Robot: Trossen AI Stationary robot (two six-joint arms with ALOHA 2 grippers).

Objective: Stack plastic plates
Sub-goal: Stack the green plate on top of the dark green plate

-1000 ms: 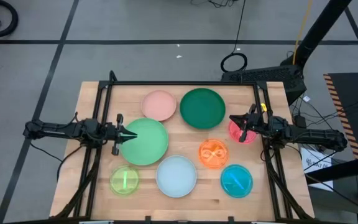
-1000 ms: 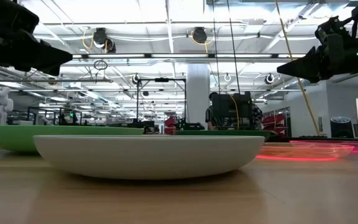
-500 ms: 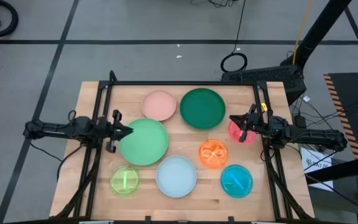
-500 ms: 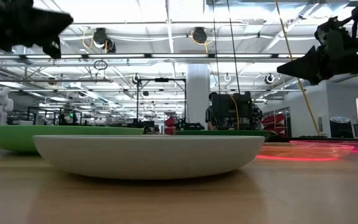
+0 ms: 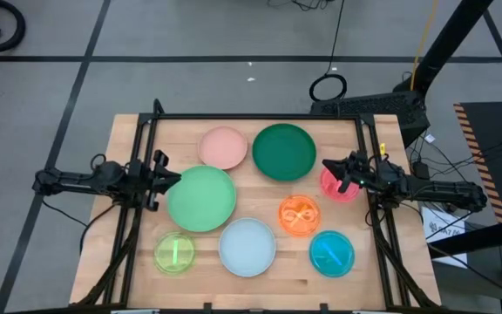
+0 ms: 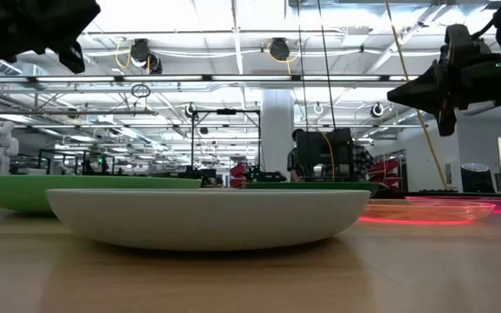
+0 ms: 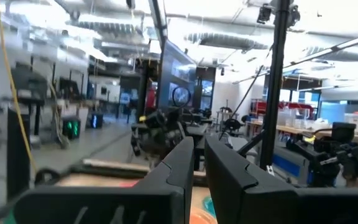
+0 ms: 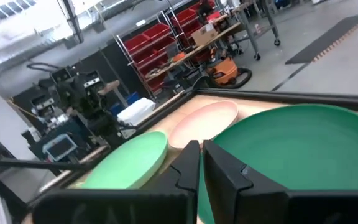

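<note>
Plates all lie single across bench (image 5: 125, 218) — nothing stacked yet, your whole job remains. Left pincer (image 5: 166, 177) slightly open, empty, beside mint plate (image 5: 202, 199); right pincer (image 5: 331, 166) closed, empty, over hot pink plate (image 5: 342, 187).

Grey floor (image 5: 190, 78) crossed by dark tape lines; red storage bins (image 8: 157, 46) on shelving; bright ceiling lights (image 6: 233, 17) overhead.

Eight plastic plates (image 5: 201, 199) lie flat, unstacked, spread across the table.
</note>
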